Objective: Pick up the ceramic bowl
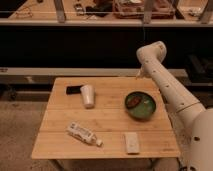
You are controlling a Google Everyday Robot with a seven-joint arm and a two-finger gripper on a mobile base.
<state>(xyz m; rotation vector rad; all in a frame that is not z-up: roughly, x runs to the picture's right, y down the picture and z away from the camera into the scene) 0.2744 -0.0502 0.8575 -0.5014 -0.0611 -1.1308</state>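
Note:
The ceramic bowl (140, 105) is round, glossy green with a dark rim and a reddish-brown patch inside. It sits on the right side of the wooden table (107, 120). My white arm rises from the lower right, bends at a joint above the table's back right corner, and ends in the gripper (138, 74). The gripper hangs over the back edge of the table, behind and a little above the bowl, apart from it.
A white cup (88, 95) is at the back left with a black flat object (74, 90) beside it. A plastic bottle (84, 134) lies at the front left. A small white box (132, 142) lies at the front, below the bowl. A dark shelf runs behind the table.

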